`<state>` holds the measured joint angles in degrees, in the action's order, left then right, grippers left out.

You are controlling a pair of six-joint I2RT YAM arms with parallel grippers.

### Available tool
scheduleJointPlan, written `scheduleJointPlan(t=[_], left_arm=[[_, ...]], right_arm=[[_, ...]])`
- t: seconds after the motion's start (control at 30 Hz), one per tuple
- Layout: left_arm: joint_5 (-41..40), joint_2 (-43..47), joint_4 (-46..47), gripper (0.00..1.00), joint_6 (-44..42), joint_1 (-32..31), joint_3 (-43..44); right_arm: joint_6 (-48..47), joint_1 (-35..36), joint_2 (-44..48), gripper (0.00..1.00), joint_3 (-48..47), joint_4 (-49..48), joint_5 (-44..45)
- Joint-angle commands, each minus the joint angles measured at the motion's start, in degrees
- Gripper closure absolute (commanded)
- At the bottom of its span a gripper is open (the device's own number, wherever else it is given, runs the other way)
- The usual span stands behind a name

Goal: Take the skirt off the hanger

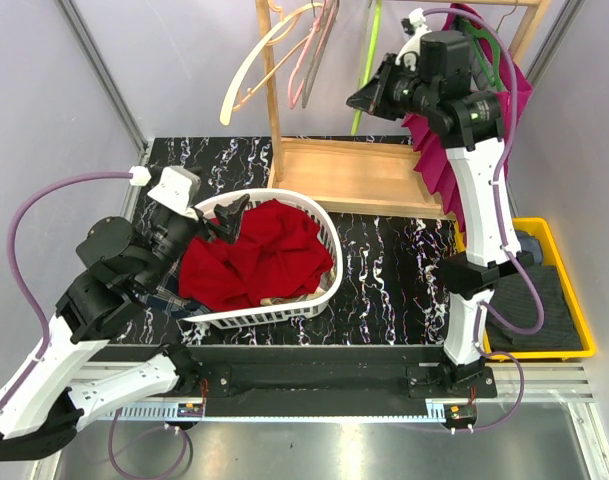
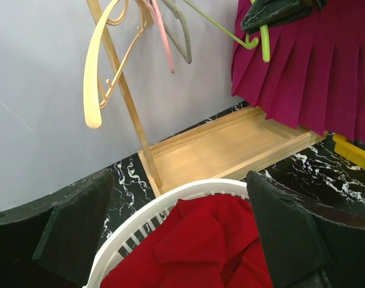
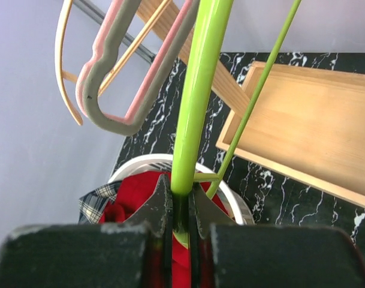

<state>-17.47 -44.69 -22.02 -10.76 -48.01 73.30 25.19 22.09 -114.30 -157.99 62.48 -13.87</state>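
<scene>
Top view, left side: left gripper (image 1: 222,220) hovers at the 11 o'clock rim of the white basket (image 1: 329,250), jaws spread as wide as they go, nothing between them. The basket holds a heap of red cloth (image 1: 264,255) with a bit of plaid fabric at its 8 o'clock edge. At 12 o'clock from the basket stands the wooden rack (image 1: 354,175), carrying a bare cream hanger (image 1: 259,55) and a pink-grey hanger (image 3: 119,90). Further right, right gripper (image 3: 181,207) is raised and pinched nearly closed on the thick bar of the green hanger (image 3: 200,102). The skirt (image 2: 308,72), magenta and pleated, hangs at the table's 1 o'clock corner, just beside and behind the right arm, its hem above the rack base. How it is fixed to the hanger is hidden. Yellow tray (image 1: 574,300) with dark cloth sits at 4 o'clock. Risks, as judged: the smooth round bar could twist or slip in such a narrow pinch. A sideways pull could snag the neighbouring hangers or tip the rack. The skirt could drop onto the rack base, since the free pincer is well apart from it.
</scene>
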Motion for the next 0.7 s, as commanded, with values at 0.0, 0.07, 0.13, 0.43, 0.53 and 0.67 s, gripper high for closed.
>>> scheduleJointPlan(t=[0.0, 0.07, 0.13, 0.43, 0.53, 0.67], left_arm=[[2.00, 1.09, 2.51, 0.01, 2.06, 0.90, 0.00], [2.27, 1.27, 2.42, 0.01, 2.50, 1.07, 0.09], [2.53, 1.18, 2.33, 0.02, 2.94, 1.34, 0.27], [4.03, 0.39, 3.12, 0.02, 4.26, 2.30, 1.41], [4.47, 0.21, 3.47, 0.02, 4.61, 2.48, 1.67], [5.34, -0.40, 3.65, 0.02, 5.23, 2.74, 1.94]], right_arm=[[1.00, -4.50, 0.84, 1.00, -0.83, -7.90, -4.41], [1.44, -5.64, 0.14, 1.00, -0.13, -7.90, -5.81], [1.44, -6.00, -0.04, 1.00, 1.88, -7.99, -6.61], [1.62, -6.00, 7.14, 1.00, 18.21, -11.66, -7.84], [2.06, -6.00, 11.36, 1.00, 24.55, -14.13, -7.67], [2.14, -6.00, 14.28, 1.00, 27.82, -14.84, -7.49]])
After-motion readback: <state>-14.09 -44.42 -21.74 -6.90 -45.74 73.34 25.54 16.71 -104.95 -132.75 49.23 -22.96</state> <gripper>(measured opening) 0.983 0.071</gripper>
